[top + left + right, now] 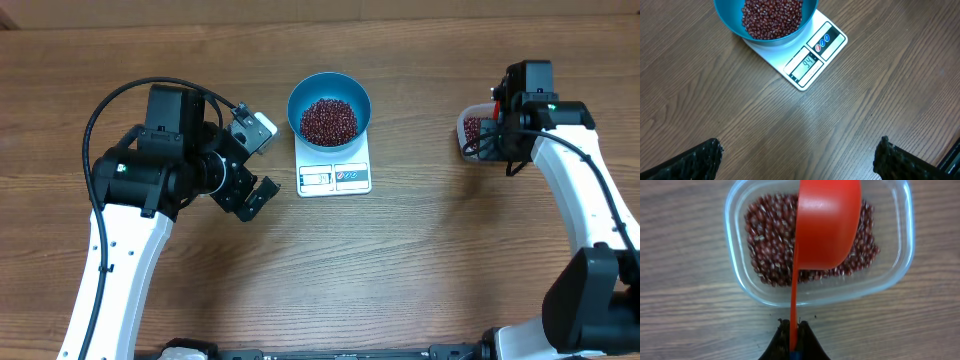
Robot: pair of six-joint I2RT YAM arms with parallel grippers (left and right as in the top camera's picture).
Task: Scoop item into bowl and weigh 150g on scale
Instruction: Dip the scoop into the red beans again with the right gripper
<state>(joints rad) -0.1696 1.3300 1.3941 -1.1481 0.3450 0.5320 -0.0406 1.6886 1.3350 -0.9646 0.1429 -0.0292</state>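
Note:
A blue bowl (329,99) part-filled with dark red beans (328,120) stands on the white scale (334,177) at the table's middle back. In the left wrist view the bowl (730,22), its beans (771,17) and the scale (816,52) lie ahead of my left gripper (799,156), which hovers open over bare wood. My right gripper (793,327) is shut on the handle of a red scoop (827,225). The scoop's cup hangs above the beans (770,245) in a clear plastic tub (737,275). Overhead, my left gripper (258,165) is left of the scale and my right gripper (497,118) stands over the tub (468,133).
Wood-grain table all round. The left arm's black body (170,160) lies left of the scale. The right arm (575,170) runs down the right side.

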